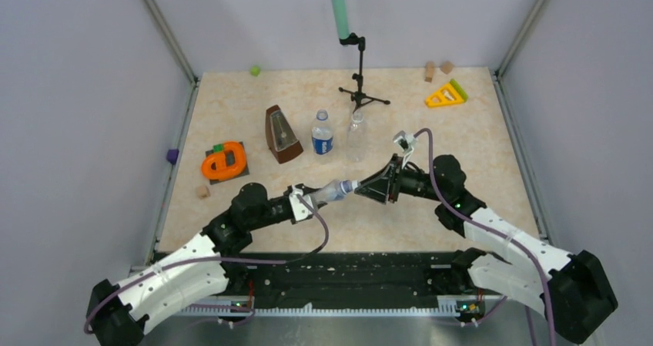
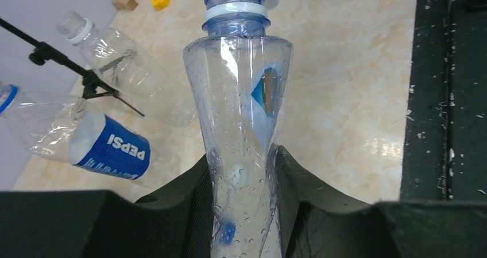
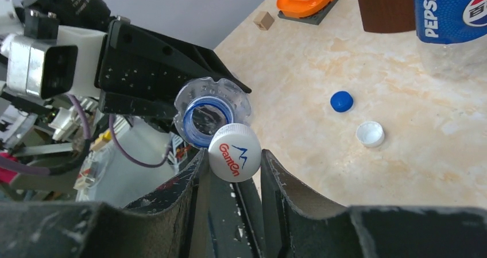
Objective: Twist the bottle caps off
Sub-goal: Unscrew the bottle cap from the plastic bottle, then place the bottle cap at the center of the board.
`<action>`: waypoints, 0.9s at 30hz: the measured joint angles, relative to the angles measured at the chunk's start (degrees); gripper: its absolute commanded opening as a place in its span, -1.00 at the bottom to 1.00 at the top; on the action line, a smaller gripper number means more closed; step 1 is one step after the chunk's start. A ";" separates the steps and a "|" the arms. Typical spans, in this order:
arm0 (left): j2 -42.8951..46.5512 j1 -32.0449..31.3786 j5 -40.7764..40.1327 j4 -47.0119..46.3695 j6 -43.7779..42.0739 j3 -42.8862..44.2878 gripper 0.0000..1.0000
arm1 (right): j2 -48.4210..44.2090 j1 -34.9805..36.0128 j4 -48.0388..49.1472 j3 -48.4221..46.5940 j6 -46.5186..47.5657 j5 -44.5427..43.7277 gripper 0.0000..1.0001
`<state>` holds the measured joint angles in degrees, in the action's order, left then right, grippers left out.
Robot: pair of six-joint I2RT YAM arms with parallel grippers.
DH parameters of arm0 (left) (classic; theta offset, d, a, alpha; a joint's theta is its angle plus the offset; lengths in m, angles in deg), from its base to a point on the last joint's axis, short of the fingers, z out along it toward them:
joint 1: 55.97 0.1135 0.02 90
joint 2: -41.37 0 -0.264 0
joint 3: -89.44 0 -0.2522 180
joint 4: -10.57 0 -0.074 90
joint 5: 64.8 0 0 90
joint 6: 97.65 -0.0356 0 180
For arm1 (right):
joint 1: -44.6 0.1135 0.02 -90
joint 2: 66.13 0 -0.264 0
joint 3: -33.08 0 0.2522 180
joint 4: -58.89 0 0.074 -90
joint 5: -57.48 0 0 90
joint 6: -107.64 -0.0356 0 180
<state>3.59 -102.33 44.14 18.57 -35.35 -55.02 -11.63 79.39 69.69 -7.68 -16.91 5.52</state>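
Note:
My left gripper is shut on the waist of a bluish clear bottle, held lying over the table's near middle. Its neck points at my right gripper. That gripper is shut on a white printed cap, which sits just off the bottle's open mouth. A dark blue cap and a white cap, hollow side up, lie loose on the table. The Pepsi-labelled bottle and a plain clear bottle stand behind.
A brown metronome stands left of the bottles, with an orange piece on a dark plate further left. A microphone stand is at the back, a yellow triangle and wooden blocks at back right. A wooden block lies near the left arm.

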 measured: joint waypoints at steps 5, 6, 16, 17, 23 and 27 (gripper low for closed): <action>-3.65 1.29 5.81 2.93 1.99 3.21 -1.00 | -1.62 0.00 -0.46 0.35 2.51 -0.35 -1.00; -4.04 1.29 6.36 2.95 2.19 3.32 -1.00 | -1.77 0.00 -0.46 0.35 2.67 -0.50 -1.00; 5.33 1.29 -2.25 -3.41 3.82 -1.51 -1.00 | -2.23 0.09 -5.90 0.26 5.01 -11.08 -1.00; 6.45 1.29 -3.37 -4.22 3.82 -2.21 -1.00 | -1.92 0.09 -7.30 0.11 5.16 -13.00 -1.00; 11.87 1.29 -9.07 -8.04 4.22 -5.46 -1.00 | 6.12 0.09 -16.26 -5.14 6.21 -22.53 -1.00; 13.14 1.27 -11.21 -10.58 4.74 -7.10 -1.00 | 13.81 0.09 -20.41 -9.03 6.97 -24.94 -1.00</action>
<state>16.73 -101.07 32.92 7.99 -30.61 -62.12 2.18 79.48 49.27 -16.71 -9.94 -19.42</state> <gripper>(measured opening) 0.402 0.325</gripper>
